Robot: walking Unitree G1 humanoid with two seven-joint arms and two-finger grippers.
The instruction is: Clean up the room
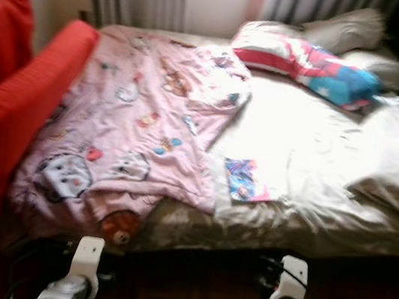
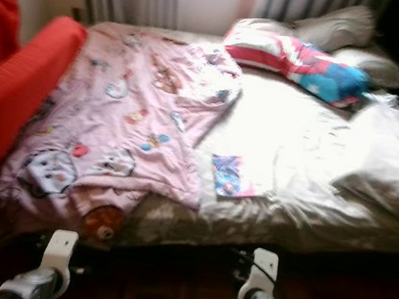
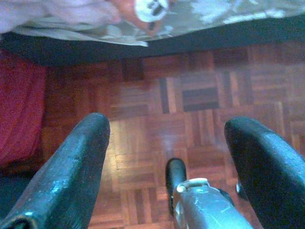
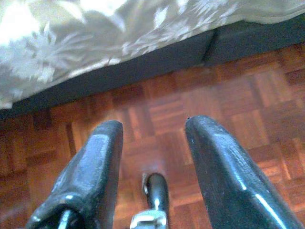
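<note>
Far left, a red sofa (image 1: 10,97) presses against the bed (image 1: 369,229). The pink cartoon blanket (image 1: 130,131) sprawls rumpled over the bed's left half, spilling past the near edge — soft, light, floppy, so best pinched at that hanging near corner, I'd say. Near the front edge lies a small colourful booklet (image 1: 246,180), thin and flat; awkward to lift, take it by an edge. A patterned pillow (image 1: 311,67) sits at the far edge. Both arms low above the parquet floor (image 3: 190,119): left gripper (image 3: 167,157) spread, empty; right gripper (image 4: 152,148) likewise parted, grasping nothing.
</note>
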